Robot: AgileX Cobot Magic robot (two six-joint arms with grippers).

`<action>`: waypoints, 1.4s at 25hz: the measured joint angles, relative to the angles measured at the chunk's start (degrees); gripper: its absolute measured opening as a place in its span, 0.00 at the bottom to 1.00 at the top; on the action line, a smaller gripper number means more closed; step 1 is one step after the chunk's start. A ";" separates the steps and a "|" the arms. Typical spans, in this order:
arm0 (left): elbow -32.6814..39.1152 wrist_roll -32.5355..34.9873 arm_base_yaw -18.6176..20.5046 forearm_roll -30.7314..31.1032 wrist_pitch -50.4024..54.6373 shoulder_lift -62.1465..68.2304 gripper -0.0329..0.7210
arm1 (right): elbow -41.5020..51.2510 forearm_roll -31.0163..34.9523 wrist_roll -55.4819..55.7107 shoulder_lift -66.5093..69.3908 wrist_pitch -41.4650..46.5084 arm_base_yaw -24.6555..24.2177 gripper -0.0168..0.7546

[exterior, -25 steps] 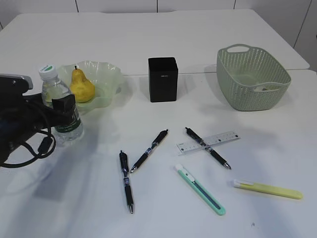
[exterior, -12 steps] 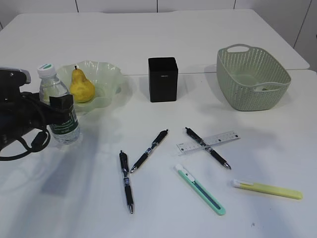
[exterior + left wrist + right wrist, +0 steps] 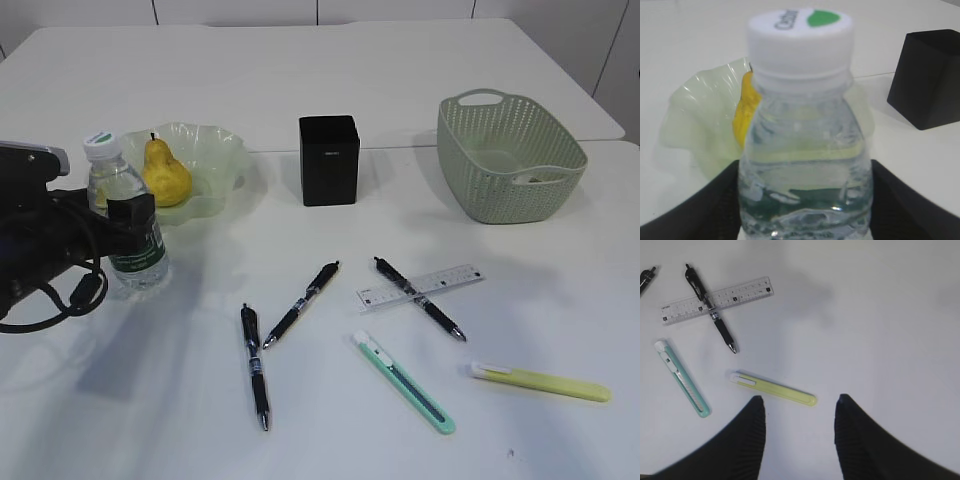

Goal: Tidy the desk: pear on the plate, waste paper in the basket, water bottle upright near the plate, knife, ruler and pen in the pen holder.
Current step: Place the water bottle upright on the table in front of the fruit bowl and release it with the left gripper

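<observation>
Bright, even light washing over white tabletop (image 3: pixel 400 60); no harsh glare. Soft grey shadows falling toward camera and left of pen holder (image 3: pixel 329 160) and basket (image 3: pixel 510 155). Exterior view staying sharp throughout. Left wrist view blurring: water bottle (image 3: pixel 805 145) too close, soft; plate (image 3: pixel 695 115) hazy behind. Right wrist view showing faint shadow patches, dark claw fingers (image 3: pixel 735 445) defocusing at bottom edge.

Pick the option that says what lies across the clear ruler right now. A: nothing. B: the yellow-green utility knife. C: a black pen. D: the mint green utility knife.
C: a black pen lies crossed over the ruler in the right wrist view, while the mint green knife and the yellow-green knife lie apart from it on the desk.
</observation>
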 joint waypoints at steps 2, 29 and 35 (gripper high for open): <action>0.00 0.00 0.00 0.13 0.00 0.04 0.74 | 0.00 0.00 0.00 0.00 0.00 0.00 0.50; 0.00 -0.10 0.00 0.48 5.18 -4.60 0.83 | 0.00 -1.21 0.00 0.00 0.00 0.00 0.50; 0.00 -0.10 0.00 0.48 7.75 -7.78 0.83 | 0.00 -2.51 0.00 0.00 0.00 0.00 0.50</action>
